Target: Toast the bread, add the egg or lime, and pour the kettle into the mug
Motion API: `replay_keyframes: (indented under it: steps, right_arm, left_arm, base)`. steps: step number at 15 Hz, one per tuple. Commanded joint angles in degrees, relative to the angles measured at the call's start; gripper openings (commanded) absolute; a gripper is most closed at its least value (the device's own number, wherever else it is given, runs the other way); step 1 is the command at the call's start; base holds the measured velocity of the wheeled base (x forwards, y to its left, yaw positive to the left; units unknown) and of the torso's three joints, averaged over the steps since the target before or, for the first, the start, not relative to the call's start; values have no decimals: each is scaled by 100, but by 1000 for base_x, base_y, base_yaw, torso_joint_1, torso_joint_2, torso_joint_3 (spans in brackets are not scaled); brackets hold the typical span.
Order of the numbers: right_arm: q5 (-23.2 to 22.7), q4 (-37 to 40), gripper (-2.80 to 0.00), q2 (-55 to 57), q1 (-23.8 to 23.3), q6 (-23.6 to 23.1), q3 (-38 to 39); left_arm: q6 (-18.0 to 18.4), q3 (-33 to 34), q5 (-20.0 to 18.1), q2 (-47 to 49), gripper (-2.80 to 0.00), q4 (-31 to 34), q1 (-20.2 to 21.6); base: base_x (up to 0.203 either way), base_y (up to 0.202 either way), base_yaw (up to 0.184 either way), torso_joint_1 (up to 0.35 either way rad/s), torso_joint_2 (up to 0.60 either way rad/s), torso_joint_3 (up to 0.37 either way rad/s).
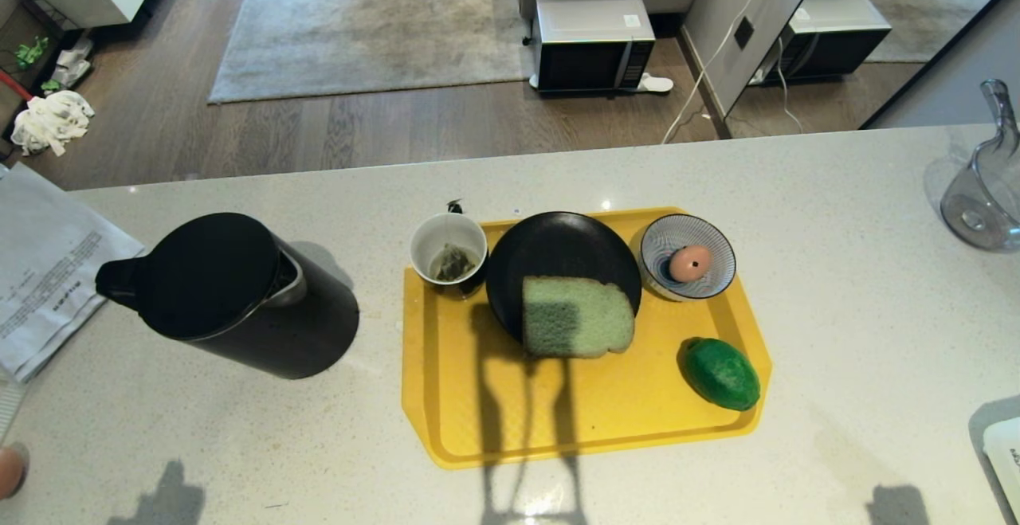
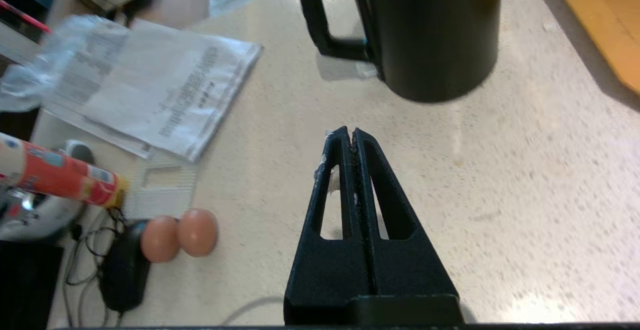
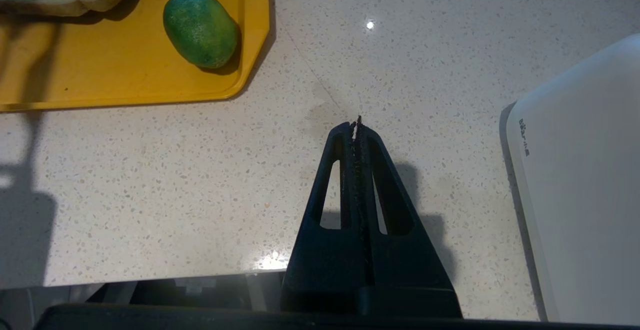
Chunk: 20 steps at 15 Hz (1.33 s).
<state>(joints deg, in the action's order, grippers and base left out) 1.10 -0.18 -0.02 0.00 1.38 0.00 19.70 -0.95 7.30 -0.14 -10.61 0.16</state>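
The pale green bread point(image 1: 578, 316) lies flat, its far part on a black plate point(image 1: 558, 250) and its near edge over the yellow tray point(image 1: 510, 421). The glossy dark green lime point(image 1: 721, 373) lies on its side at the tray's near right corner. The mug point(image 1: 449, 248), white inside with a teabag in it, stands upright at the tray's far left corner. The tall black kettle point(image 1: 239, 294), lid on, stands on the table point(image 1: 837, 334) left of the tray.

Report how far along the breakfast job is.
Looks done: the pale green bread slice lies on the black plate, and the brown egg sits in the blue-striped bowl. In hand: nothing; the left end effector and right end effector are shut, empty. Left: pouring the black kettle into the small mug, which holds a teabag.
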Motion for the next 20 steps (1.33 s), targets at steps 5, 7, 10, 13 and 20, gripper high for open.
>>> replay_keyframes:
  steps: [5,7,10,13,20]
  right_arm:
    - [5,-7,-280,2,0,2,0]
    - [5,-3,-280,2,0,2,0]
    - [5,-7,-280,2,0,2,0]
    - [5,1,-280,2,0,2,0]
    - [5,-8,-280,2,0,2,0]
  left_arm:
    - [-763,191,-444,-3,-280,158,2]
    - [-819,174,-607,-3,-280,419,2]
    - [-850,174,-607,-3,-280,402,2]
    - [-907,191,-669,-3,-280,415,2]
    - [-907,191,-669,-3,-280,417,2]
  base:
    - [0,0,0,0,0,0]
    - [0,0,0,0,0,0]
    - [0,0,0,0,0,0]
    - [0,0,0,0,0,0]
    - [0,0,0,0,0,0]
